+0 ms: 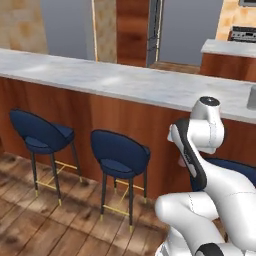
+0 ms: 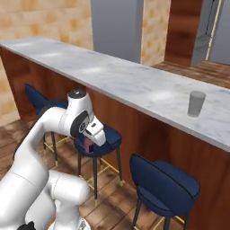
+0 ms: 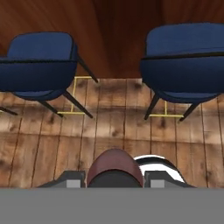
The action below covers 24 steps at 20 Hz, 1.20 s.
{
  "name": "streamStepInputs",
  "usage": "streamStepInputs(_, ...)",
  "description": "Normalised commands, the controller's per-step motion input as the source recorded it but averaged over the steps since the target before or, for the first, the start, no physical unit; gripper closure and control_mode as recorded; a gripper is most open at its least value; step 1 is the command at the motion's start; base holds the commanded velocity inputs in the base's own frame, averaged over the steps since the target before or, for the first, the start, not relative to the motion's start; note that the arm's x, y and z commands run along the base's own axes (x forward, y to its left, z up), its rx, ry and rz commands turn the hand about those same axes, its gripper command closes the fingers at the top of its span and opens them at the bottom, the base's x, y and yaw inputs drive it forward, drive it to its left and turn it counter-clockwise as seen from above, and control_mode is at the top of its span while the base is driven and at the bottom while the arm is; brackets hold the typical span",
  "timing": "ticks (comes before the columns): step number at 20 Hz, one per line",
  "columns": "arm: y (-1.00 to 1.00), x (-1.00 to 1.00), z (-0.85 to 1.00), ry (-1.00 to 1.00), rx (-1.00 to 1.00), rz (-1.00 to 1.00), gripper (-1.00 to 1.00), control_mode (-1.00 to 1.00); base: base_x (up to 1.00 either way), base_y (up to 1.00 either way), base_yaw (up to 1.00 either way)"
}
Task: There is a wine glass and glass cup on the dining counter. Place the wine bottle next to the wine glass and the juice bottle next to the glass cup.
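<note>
Blue stools point(image 3: 38, 65) flank the hand-held juice bottle point(image 3: 114, 168).

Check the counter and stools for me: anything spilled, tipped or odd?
Nothing stands out. The greyish translucent glass cup stands upright on the white-grey marble dining counter, no spill around it. The blue stools stand square. The tool grips the small red-purple juice bottle.

A home kitchen is indicated by the long marble dining counter point(image 1: 125, 82), blue bar stools point(image 1: 119, 155) and wood floor point(image 1: 45, 225).
</note>
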Motion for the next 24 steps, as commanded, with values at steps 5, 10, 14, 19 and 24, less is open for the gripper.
streamStepInputs(5,0.00,0.00,0.00,0.00,0.00,0.00,1.00,1.00,0.55,0.30,-0.51)
streamStepInputs(10,0.00,0.00,0.00,0.00,0.00,0.00,1.00,1.00,0.62,0.30,-0.42)
streamStepInputs(14,0.00,0.00,0.00,0.00,0.00,0.00,1.00,1.00,0.60,0.44,-0.35)
streamStepInputs(19,0.00,0.00,0.00,0.00,0.00,0.00,1.00,1.00,0.64,0.34,-0.30)
streamStepInputs(24,0.00,0.00,0.00,0.00,0.00,0.00,1.00,1.00,0.58,0.22,-0.24)
